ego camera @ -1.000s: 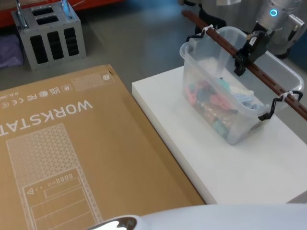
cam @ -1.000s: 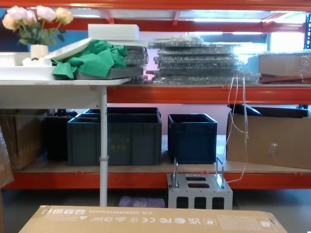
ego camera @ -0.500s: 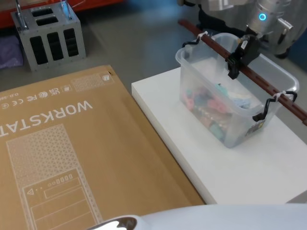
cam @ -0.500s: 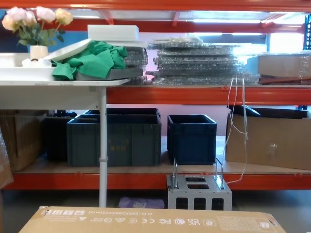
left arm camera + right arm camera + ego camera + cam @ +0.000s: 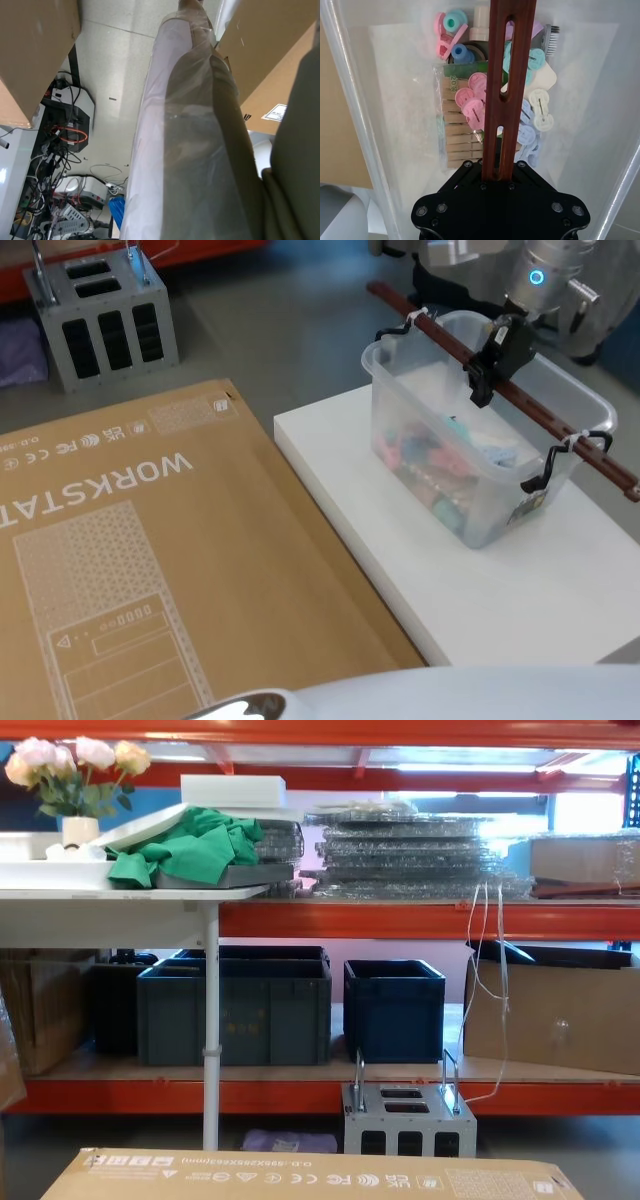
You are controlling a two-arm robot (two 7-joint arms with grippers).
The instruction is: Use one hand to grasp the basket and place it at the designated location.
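- The right gripper (image 5: 484,368) is clamped on the brown wooden handle bar (image 5: 500,388) of the basket (image 5: 470,510), gripping it near the middle of the bar's span.
- In the right wrist view the black gripper body (image 5: 497,200) sits at the near end of the slotted bar (image 5: 505,85), which runs straight away from it with its 2 jaws closed on either side of the wood.
- The basket hangs directly below the gripper, its open top facing up toward the wrist camera.
- The basket is a clear plastic tub; the bar is tied to a black wire hook (image 5: 398,328) at the end beyond the gripper and to another black hook (image 5: 548,468) at the end nearer the robot.
- Beneath the gripper, inside the tub, lie pastel clothes pegs (image 5: 477,95) in pink, teal, pale blue and cream, and a bag of plain wooden clothes pegs (image 5: 457,135).
- The tub is over the white platform (image 5: 400,560); whether its base touches the surface I cannot tell.
- To the gripper's left, beside the platform, lies a flat cardboard box (image 5: 130,560) printed "WORKSTATION".
- Farther out to the left stands a grey metal slotted rack (image 5: 100,315) on the floor.
- The left wrist view shows a plastic-wrapped limb and cardboard; the left gripper itself cannot be made out.
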